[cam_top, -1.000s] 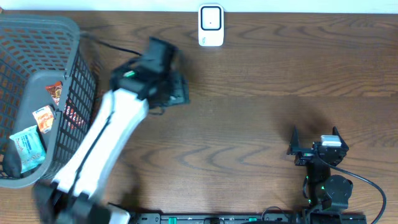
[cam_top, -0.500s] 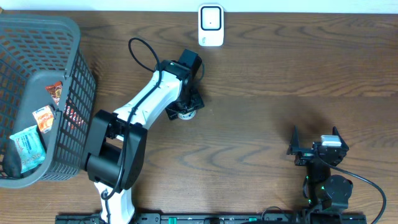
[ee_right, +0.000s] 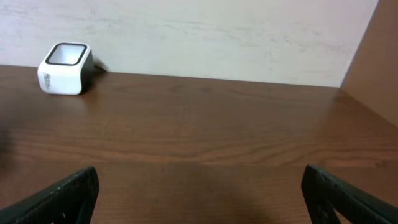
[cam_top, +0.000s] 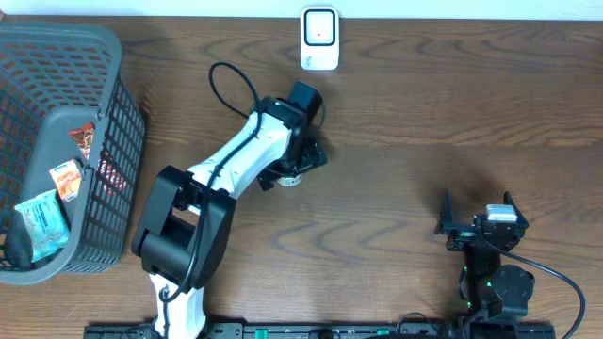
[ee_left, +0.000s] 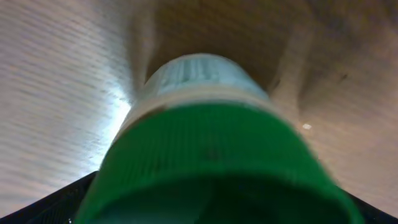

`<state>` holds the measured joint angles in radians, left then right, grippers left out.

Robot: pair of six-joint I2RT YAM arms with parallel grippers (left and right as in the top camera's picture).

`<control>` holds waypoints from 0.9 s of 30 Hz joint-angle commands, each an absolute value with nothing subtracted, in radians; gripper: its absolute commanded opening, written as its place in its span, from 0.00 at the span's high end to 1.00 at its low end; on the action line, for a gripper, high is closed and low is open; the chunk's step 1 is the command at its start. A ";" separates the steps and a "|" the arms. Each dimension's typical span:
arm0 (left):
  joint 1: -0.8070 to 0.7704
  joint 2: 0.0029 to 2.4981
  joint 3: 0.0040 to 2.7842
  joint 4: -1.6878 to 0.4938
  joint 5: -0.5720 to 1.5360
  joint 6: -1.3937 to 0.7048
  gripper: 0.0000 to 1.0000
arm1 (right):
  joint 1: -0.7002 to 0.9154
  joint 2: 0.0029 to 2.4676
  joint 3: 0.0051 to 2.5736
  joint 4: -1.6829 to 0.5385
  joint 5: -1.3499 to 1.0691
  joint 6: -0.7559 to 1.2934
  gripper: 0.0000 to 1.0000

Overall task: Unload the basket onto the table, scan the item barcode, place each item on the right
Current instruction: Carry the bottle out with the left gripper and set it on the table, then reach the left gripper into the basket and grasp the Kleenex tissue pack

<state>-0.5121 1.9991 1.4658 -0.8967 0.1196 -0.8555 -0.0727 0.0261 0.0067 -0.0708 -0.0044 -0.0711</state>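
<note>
**Item 1, bottle** (ee_left: 205, 149): a green ribbed cap is turned toward the left wrist camera, and a pale ribbed body is seen behind it. It is blurred at close range, and no label, brand or barcode can be read. In the overhead view it is found on the table (cam_top: 424, 104) near the middle, under the tip of the left arm and well short of the scanner.

**Item 2, left gripper** (cam_top: 294, 169): it is positioned over the bottle. Dark fingers (ee_left: 65, 202) are seen only at the lower corners of the wrist view, with the cap between them. Whether the cap is clasped or let go cannot be told.

**Item 3, right gripper** (ee_right: 202, 186): it is parked at the near right of the table. The jaws are spread wide and nothing is held between them.

**Item 4, scanner** (cam_top: 319, 40): a white block with a dark window, set at the far edge of the table. The lettering on its side is too small to be read.

**Item 5, basket** (cam_top: 118, 113): grey mesh, placed at the left. An orange packet (cam_top: 66, 179), a teal packet (cam_top: 42, 221) and a red packet (cam_top: 83, 139) are contained in it. Their printing cannot be read.
</note>
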 commanded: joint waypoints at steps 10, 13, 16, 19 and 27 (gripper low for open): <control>-0.447 1.599 1.989 -1.178 -0.117 -0.391 0.02 | -0.064 0.025 0.006 -0.075 -0.006 -0.084 0.01; -0.326 1.518 2.069 -1.229 -0.189 -0.378 0.02 | -0.064 0.025 0.006 -0.075 -0.006 -0.084 0.01; -0.103 1.451 2.072 -1.272 -0.192 -0.379 0.02 | -0.064 0.025 0.006 -0.075 -0.006 -0.083 0.01; 0.140 1.445 2.067 -1.321 -0.192 -0.377 0.02 | -0.064 0.025 0.006 -0.075 -0.006 -0.083 0.01; 0.522 1.587 1.909 -1.290 -0.086 -0.315 0.02 | -0.064 0.025 0.006 -0.075 -0.006 -0.084 0.01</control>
